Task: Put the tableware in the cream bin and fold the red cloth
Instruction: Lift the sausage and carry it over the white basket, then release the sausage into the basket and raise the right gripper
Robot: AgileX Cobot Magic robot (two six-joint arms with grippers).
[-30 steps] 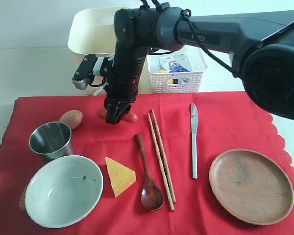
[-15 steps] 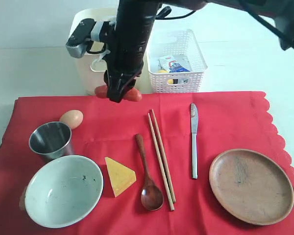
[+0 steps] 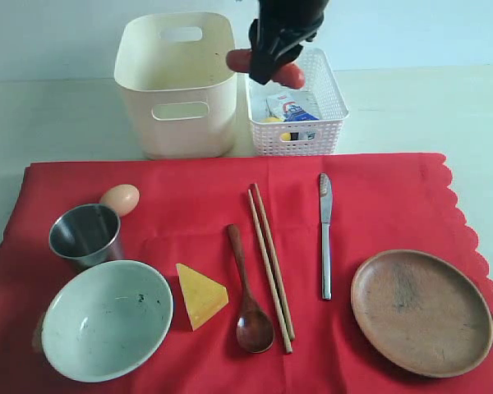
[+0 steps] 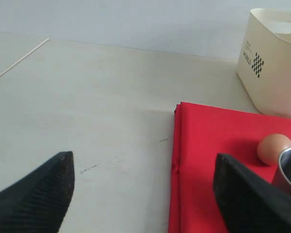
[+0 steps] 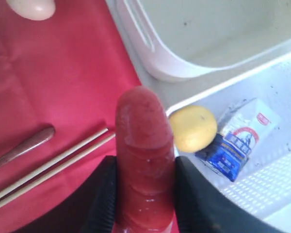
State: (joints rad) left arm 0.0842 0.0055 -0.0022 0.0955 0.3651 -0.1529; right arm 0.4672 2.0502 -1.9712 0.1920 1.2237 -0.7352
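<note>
My right gripper (image 3: 267, 67) is shut on a red sausage (image 3: 292, 75) and hangs high above the near-left rim of the white basket, beside the cream bin (image 3: 178, 90). In the right wrist view the sausage (image 5: 144, 145) fills the jaws. On the red cloth (image 3: 378, 213) lie the steel cup (image 3: 85, 234), speckled bowl (image 3: 107, 318), wooden spoon (image 3: 246, 287), chopsticks (image 3: 269, 263), knife (image 3: 324, 234) and brown plate (image 3: 421, 310). My left gripper (image 4: 145, 194) stands open over bare table at the cloth's (image 4: 208, 160) left edge, outside the exterior view.
The white lattice basket (image 3: 300, 135) holds a lemon (image 5: 193, 128) and a milk carton (image 5: 237, 141). An egg (image 3: 120, 198) lies behind the cup and a cheese wedge (image 3: 200, 294) sits between bowl and spoon.
My right gripper has lifted the sausage off the cloth and carried it up and to the right, from in front of the cream bin to above the white basket.
</note>
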